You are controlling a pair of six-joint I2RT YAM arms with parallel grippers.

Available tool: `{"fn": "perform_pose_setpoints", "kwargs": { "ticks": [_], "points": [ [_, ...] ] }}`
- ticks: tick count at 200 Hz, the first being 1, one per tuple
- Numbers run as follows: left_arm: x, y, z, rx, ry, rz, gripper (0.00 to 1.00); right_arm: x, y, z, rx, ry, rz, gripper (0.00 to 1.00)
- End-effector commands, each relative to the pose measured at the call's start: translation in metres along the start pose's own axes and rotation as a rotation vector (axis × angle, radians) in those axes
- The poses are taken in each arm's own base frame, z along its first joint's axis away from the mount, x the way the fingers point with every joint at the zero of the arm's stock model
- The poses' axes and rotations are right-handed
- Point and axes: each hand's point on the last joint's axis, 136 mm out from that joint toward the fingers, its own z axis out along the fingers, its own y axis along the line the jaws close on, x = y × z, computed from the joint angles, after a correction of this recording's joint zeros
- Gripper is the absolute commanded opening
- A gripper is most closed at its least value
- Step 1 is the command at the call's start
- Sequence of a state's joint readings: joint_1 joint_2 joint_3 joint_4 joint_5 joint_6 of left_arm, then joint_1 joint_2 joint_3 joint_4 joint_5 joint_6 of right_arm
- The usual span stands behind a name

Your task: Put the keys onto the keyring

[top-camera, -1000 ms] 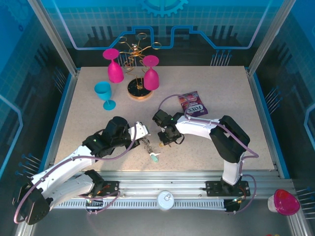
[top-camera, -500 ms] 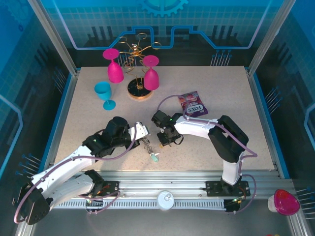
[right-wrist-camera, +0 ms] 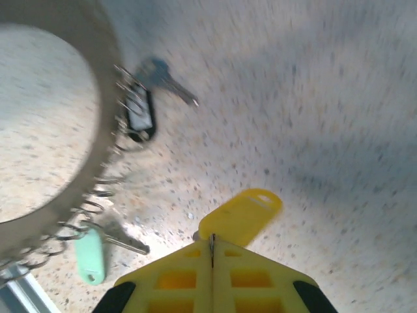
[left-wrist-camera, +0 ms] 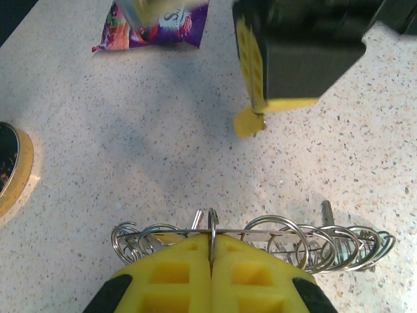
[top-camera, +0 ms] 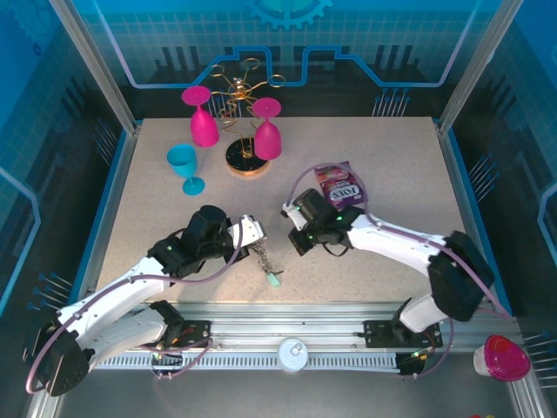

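Note:
My left gripper is shut on the keyring, clamping one of its small wire loops. In the left wrist view the keyring shows edge-on across the fingertips of this gripper. A pale green tagged key and a black tagged key hang from the hoop; the green tag lies near it. My right gripper is shut on a yellow tagged key, a short way right of the ring. The same gripper appears in the left wrist view with the yellow tag hanging below it.
A purple snack bag lies just behind the right arm. At the back left stand two pink goblets, a blue goblet and a gold wire rack. A pink-lidded cup sits off the table's right front.
The right gripper has closed on the yellow tagged key and shifted slightly back and right, its elbow swinging out to the right. The left gripper and keyring have stayed put.

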State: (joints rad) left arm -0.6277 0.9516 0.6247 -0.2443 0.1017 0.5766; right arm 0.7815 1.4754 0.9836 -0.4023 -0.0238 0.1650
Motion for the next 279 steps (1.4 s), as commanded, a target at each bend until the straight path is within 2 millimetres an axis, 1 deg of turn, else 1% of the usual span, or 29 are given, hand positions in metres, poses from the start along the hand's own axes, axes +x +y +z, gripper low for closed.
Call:
{"fn": "perform_pose_setpoints", "kwargs": {
  "ticks": [1, 16, 33, 35, 39, 50, 71, 94, 97, 102, 136, 189, 233, 279],
  "points": [
    [-0.021, 0.004, 0.003, -0.005, -0.085, 0.047, 0.00, -0.028, 0.021, -0.021, -0.169, -0.175, -0.243, 0.00],
    [-0.025, 0.006, 0.003, -0.019, -0.111, 0.059, 0.00, -0.036, 0.030, -0.036, -0.284, -0.261, -0.297, 0.00],
    [-0.028, 0.008, 0.003, -0.030, -0.129, 0.071, 0.00, -0.046, 0.039, -0.054, -0.360, -0.365, -0.373, 0.00],
    [-0.028, 0.008, 0.004, -0.030, -0.129, 0.072, 0.00, -0.039, 0.039, -0.052, -0.371, -0.357, -0.377, 0.00],
    [-0.029, 0.007, 0.004, -0.029, -0.133, 0.075, 0.00, -0.036, 0.044, -0.053, -0.402, -0.364, -0.402, 0.00],
    [-0.031, 0.006, 0.003, -0.023, -0.147, 0.085, 0.00, -0.035, 0.053, -0.060, -0.445, -0.386, -0.450, 0.00],
    [-0.034, 0.003, 0.004, -0.007, -0.169, 0.100, 0.00, -0.036, 0.060, -0.065, -0.485, -0.394, -0.478, 0.00],
    [-0.035, 0.000, 0.006, 0.013, -0.176, 0.101, 0.00, -0.030, 0.065, -0.063, -0.518, -0.374, -0.487, 0.00],
    [-0.036, 0.000, 0.006, 0.014, -0.178, 0.101, 0.00, -0.039, 0.067, -0.069, -0.516, -0.396, -0.499, 0.00],
    [-0.036, -0.001, 0.006, 0.019, -0.180, 0.100, 0.00, -0.041, 0.069, -0.071, -0.518, -0.399, -0.505, 0.00],
    [-0.037, -0.006, 0.007, 0.041, -0.185, 0.101, 0.00, -0.042, 0.079, -0.071, -0.525, -0.406, -0.545, 0.00],
    [-0.039, -0.009, 0.008, 0.052, -0.194, 0.111, 0.00, -0.053, 0.082, -0.068, -0.474, -0.422, -0.582, 0.00],
    [-0.040, -0.010, 0.007, 0.055, -0.197, 0.113, 0.00, -0.057, 0.078, -0.054, -0.396, -0.397, -0.586, 0.00],
    [-0.042, -0.011, 0.006, 0.059, -0.200, 0.108, 0.00, -0.062, 0.071, -0.047, -0.329, -0.397, -0.571, 0.00]
  ]
}}
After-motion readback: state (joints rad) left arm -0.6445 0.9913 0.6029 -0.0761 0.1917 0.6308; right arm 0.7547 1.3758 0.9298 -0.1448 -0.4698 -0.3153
